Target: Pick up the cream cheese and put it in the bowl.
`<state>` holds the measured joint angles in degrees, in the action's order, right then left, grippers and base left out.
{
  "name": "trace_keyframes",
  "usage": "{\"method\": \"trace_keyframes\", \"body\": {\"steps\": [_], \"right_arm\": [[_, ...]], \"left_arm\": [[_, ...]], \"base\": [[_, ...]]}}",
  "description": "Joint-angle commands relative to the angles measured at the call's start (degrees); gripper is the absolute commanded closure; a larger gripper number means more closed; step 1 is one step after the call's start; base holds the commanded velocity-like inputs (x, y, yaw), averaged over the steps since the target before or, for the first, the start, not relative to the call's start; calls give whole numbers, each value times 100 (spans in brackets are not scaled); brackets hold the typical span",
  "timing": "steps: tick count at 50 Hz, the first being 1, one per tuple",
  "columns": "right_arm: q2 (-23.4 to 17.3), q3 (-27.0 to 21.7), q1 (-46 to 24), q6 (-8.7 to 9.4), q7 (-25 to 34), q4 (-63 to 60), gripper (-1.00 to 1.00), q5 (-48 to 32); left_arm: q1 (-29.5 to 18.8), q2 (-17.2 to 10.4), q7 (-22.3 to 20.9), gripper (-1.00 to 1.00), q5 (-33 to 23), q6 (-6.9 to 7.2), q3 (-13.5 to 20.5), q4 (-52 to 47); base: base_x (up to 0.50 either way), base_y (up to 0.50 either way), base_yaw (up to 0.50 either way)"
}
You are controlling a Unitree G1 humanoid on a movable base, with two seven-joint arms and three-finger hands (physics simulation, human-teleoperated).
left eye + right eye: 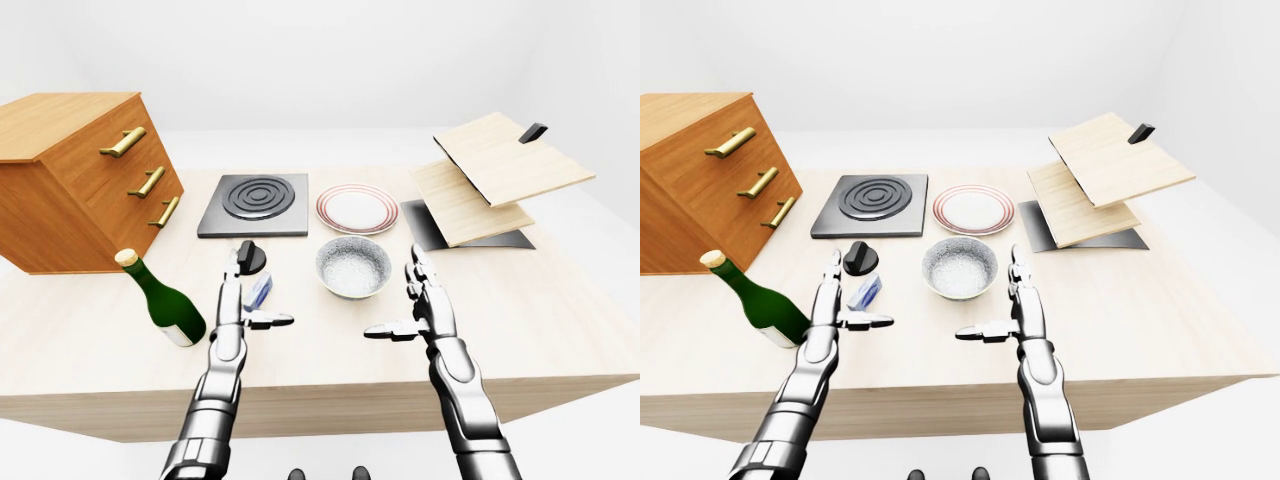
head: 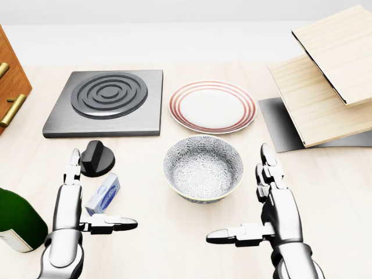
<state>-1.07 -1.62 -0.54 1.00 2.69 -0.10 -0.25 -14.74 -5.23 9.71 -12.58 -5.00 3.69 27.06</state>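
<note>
Left-eye view showed the table (image 1: 560, 330) with a wine bottle (image 1: 165, 300) at lower left, leaning, and the bowl (image 1: 353, 266) at centre, where both hands hovered spread and empty, seemingly poised before a grasp. Head view placed the cream cheese (image 2: 104, 194) at lower left on the table, just beside the left hand (image 2: 78, 203), between its upright fingers and outstretched thumb, while the right hand (image 2: 267, 209) stood open right of the bowl. Right-eye view added nothing different.

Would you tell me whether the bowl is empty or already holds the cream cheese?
Empty: the bowl shows only its patterned inside, and the cream cheese lies on the table beside the left hand.
</note>
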Motion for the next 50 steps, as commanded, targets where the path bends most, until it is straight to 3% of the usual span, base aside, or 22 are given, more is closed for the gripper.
{"method": "trace_keyframes", "body": {"steps": [1,14,23,24,25,38,42,50], "right_arm": [[-2,2,-8,17,19,-13,-100,12],[3,27,47,89,69,-173,-100,16],[7,35,65,44,93,-143,-100,-3],[7,40,70,37,104,-141,-100,-1],[8,42,71,29,102,-133,-100,-8],[16,96,111,33,176,-152,-100,-49],[25,99,158,176,237,-405,-100,25],[27,108,212,254,265,-602,-100,63]], "left_arm": [[-208,-5,171,-100,-122,0,-46,768],[-380,-53,378,-100,-222,0,-54,1275],[-358,-59,416,-100,-207,0,-56,1297],[-347,-52,427,62,-153,0,-37,1285],[-324,-50,351,100,-106,0,-39,1230],[-340,-63,421,100,-74,0,12,983],[-516,-127,468,100,-24,0,60,1279],[-584,-161,465,100,62,0,72,1359]], "base": [[0,0,0],[0,0,0],[0,0,0],[0,0,0],[0,0,0],[0,0,0],[0,0,0],[0,0,0]]}}
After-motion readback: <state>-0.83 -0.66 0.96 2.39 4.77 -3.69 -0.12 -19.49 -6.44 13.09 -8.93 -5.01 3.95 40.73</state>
